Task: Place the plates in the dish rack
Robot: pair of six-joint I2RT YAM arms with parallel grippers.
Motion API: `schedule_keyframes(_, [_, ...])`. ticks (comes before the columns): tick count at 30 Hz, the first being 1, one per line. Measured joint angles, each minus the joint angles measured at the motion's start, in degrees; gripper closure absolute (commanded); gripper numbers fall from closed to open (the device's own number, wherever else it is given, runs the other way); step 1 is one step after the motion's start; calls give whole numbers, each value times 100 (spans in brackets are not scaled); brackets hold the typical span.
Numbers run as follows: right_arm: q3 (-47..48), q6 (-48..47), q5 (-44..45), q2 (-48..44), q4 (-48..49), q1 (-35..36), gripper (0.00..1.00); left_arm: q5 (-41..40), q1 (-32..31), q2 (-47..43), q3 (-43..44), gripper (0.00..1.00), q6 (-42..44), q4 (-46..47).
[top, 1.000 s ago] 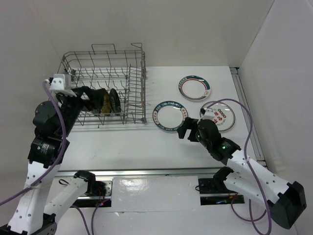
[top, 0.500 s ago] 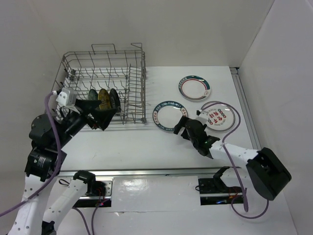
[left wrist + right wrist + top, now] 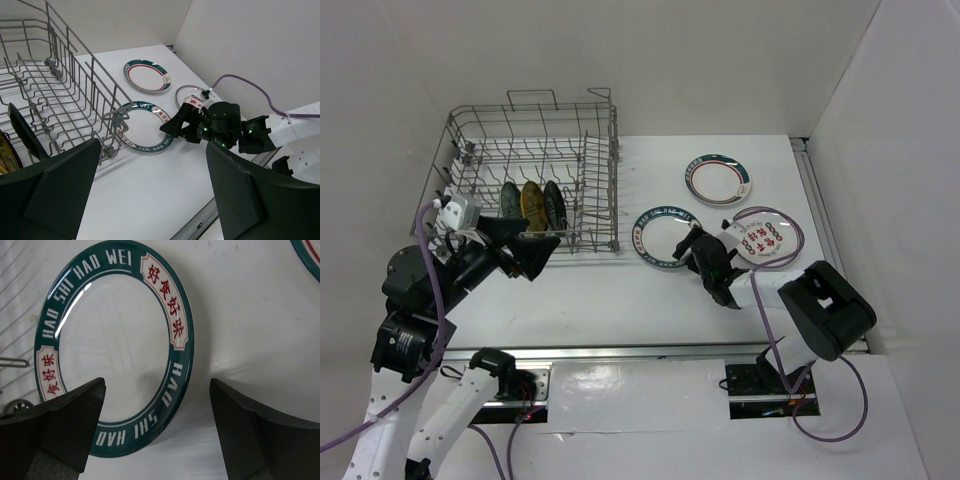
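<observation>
Grey wire dish rack (image 3: 535, 150) sits at far left of the white table (image 3: 620, 290). Three small plates stand upright on edge in its near row of tines, side by side: teal plate (image 3: 508, 200) leftmost, yellow plate (image 3: 531, 205) in the middle, black plate (image 3: 554, 206) rightmost. Left wrist view shows the rack's near-right corner, with the black plate upright behind the wires.

Three larger plates lie flat on the table, right of the rack. The lettered plate (image 3: 660, 235) has a dark teal rim with white letters and red characters, and lies just beside the rack's right side without touching it. Green-and-red plate (image 3: 718, 179) is farther back and apart from the others. Red-patterned plate (image 3: 770, 238) is near the right edge, close to the lettered plate.

Right gripper (image 3: 693, 250) is low over the near-right rim of the lettered plate. Its fingers are spread wide and hold nothing. In the right wrist view they sit either side of the rim's near arc. Cannot tell whether the tips touch the plate or the table. A purple cable (image 3: 790, 215) loops over the red-patterned plate.

Left gripper (image 3: 532, 250) hangs outside the rack, just in front of its near side and close to the three loaded plates. Its jaws are wide apart and empty.
</observation>
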Motion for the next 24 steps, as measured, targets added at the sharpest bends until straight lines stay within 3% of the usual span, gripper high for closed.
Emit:
schedule_keyframes(6, [234,433,33,361,94,-98,24,-24,0,-37,0,0,2,-33])
schedule_keyframes(9, [413,610,28,520,0,-153,41,-42,0,-50,0,0,2,-37])
schedule_keyframes(12, [575,804,37,660,-201,-212,46,-70,-2,-74,0,0,2,-44])
schedule_keyframes(15, [688,981,11,728,-446,-273,71,-129,-2,-81,0,0,17,-44])
schedule_keyframes(19, [796,1366,-37,791,-708,-415,87,-184,-2,-81,0,0,22,-48])
schedule_keyframes(20, [815,1493,-90,802,-710,-452,98,-197,-2,-81,-2,0,22,-48])
schedule_keyframes(24, [1016,1902,-195,796,-708,-592,100,-238,-2,-111,-39,0,22,-57])
